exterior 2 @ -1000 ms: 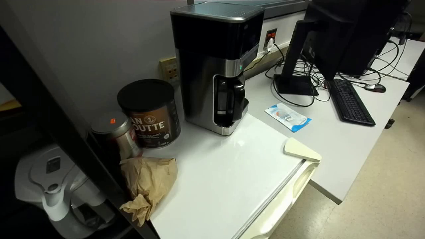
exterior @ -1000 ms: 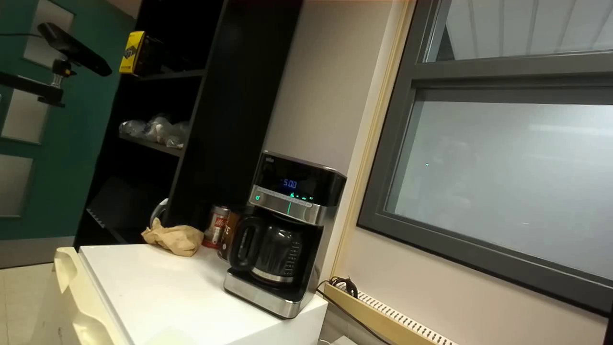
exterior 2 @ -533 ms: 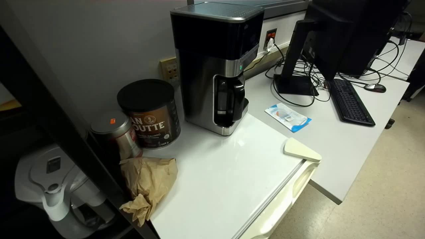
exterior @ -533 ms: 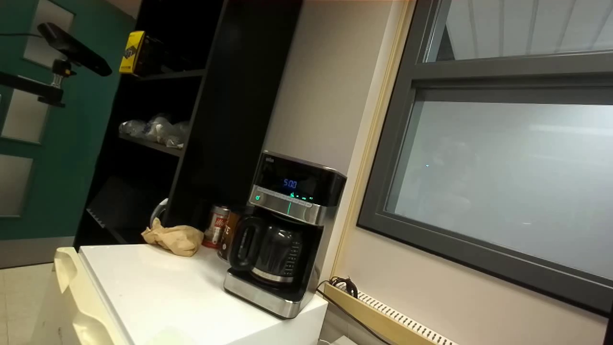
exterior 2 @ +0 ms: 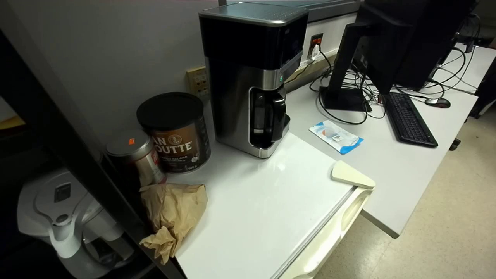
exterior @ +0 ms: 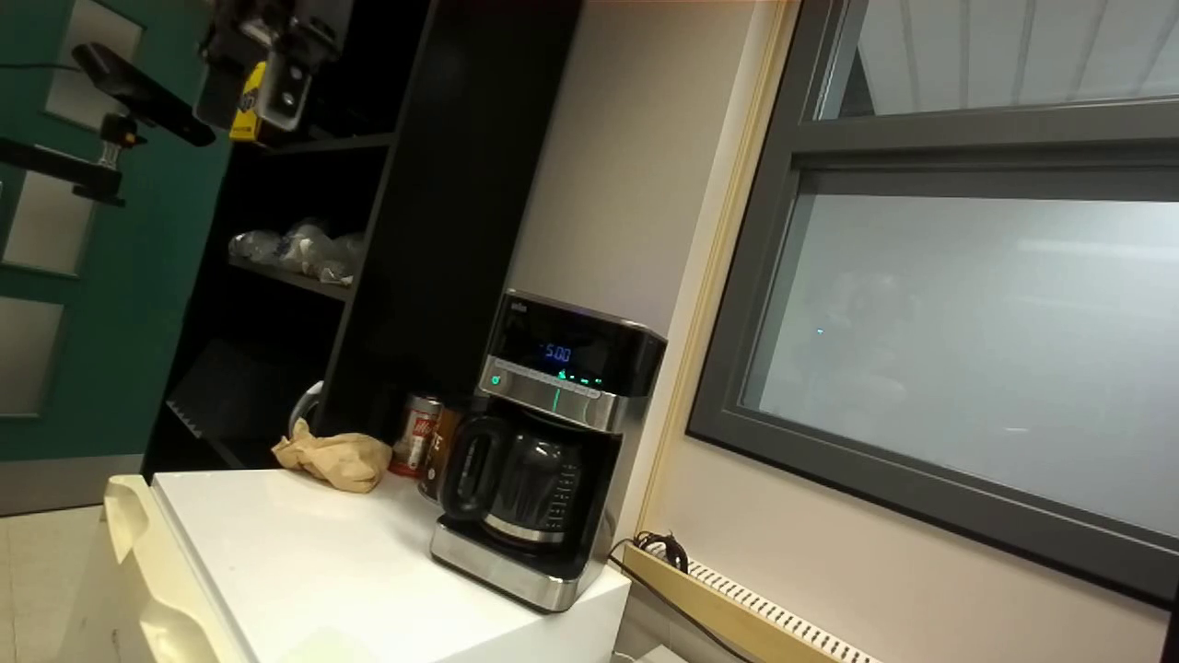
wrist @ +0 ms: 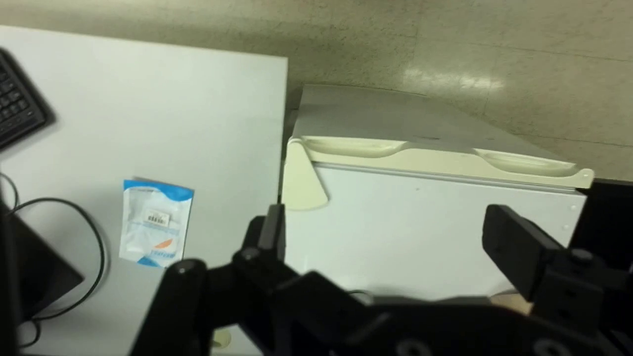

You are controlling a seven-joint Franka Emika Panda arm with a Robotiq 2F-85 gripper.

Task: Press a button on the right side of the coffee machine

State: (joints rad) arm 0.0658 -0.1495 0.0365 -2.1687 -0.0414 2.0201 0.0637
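The coffee machine (exterior: 589,405) is black with silver trim and stands upright on a white cabinet top; it also shows from the side in an exterior view (exterior 2: 240,100). Its display glows blue with 5:00, and a control strip (exterior: 543,379) below has several green lights. The glass carafe (exterior: 534,483) sits inside. My gripper (exterior: 247,106) hangs at the top left in an exterior view, apart from the machine and higher up. In the wrist view the gripper (wrist: 385,217) is open, with nothing between its fingers. The machine cannot be made out in the wrist view.
A large coffee tin (exterior 2: 176,135), a smaller can (exterior 2: 135,159) and a crumpled paper bag (exterior 2: 174,217) stand beside the machine. A dark shelf (exterior: 433,230) rises behind. A desk with a monitor stand (exterior 2: 343,77), keyboard (exterior 2: 410,118) and blue-white packet (exterior 2: 336,136) adjoins the cabinet (exterior 2: 271,209).
My gripper has come into view at the top left of an exterior view, where it did not show before. The coffee machine and the other objects have not moved.
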